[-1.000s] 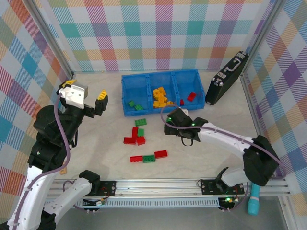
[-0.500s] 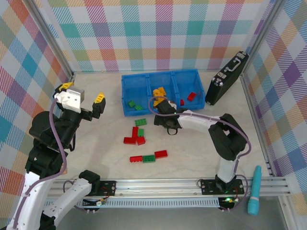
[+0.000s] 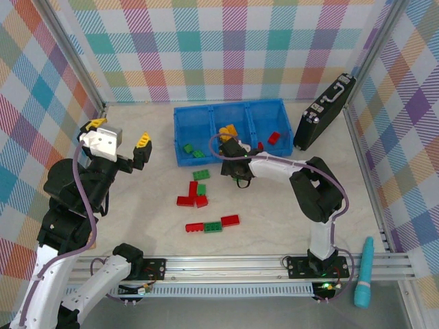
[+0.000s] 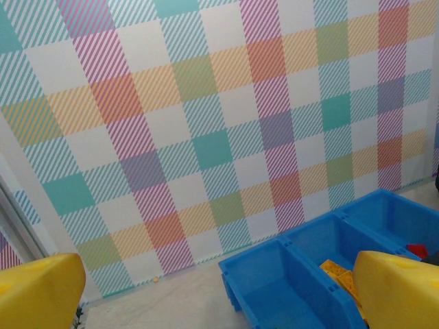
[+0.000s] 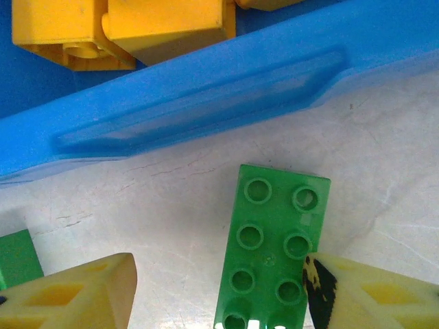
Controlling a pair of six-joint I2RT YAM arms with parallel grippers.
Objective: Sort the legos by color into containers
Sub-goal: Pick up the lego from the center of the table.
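Green lego [image 5: 274, 240] lies flat, studs up, on the desk [image 5: 171, 205] just in front of the blue bin [image 5: 206, 103], by the compartment holding yellow bricks [image 5: 137, 27]. It would be best to centre it between the fingers and close squarely on its long sides before carrying it to the left compartment, where the other greens [image 3: 192, 149] sit. Right end effector [image 5: 219, 284] stands partly open astride it, one finger at the brick's right edge and the other well clear, nothing gripped yet; left end effector [image 3: 119, 133] hangs wide open and empty.
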